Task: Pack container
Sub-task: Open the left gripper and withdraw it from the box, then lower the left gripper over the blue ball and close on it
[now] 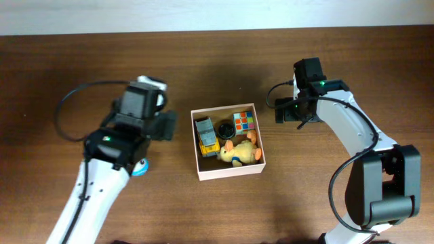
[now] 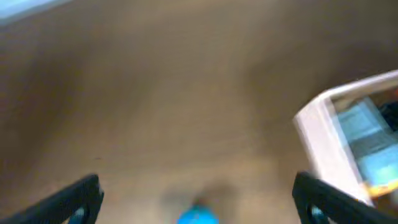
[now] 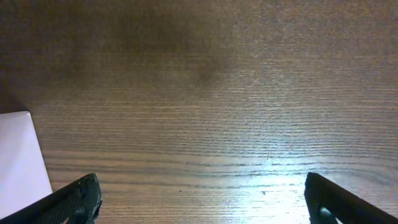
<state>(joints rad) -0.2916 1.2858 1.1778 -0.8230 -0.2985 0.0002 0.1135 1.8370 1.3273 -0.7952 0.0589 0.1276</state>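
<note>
The container (image 1: 228,172) sits at the table's middle, a square shallow box with white walls. It holds a yellow and grey toy truck (image 1: 206,135), a dark round thing (image 1: 225,129), a colourful cube (image 1: 244,123) and a yellow plush duck (image 1: 239,153). A small blue object (image 1: 140,167) lies on the table left of the box, partly under my left arm. In the blurred left wrist view it (image 2: 198,216) shows between my open left gripper's (image 2: 198,198) fingers, with the container's corner (image 2: 318,140) at right. My right gripper (image 3: 202,196) is open and empty over bare table right of the box.
The table is dark brown wood (image 1: 305,196). The container's white corner (image 3: 18,152) shows at the left edge of the right wrist view. A pale wall strip runs along the table's far edge (image 1: 203,13).
</note>
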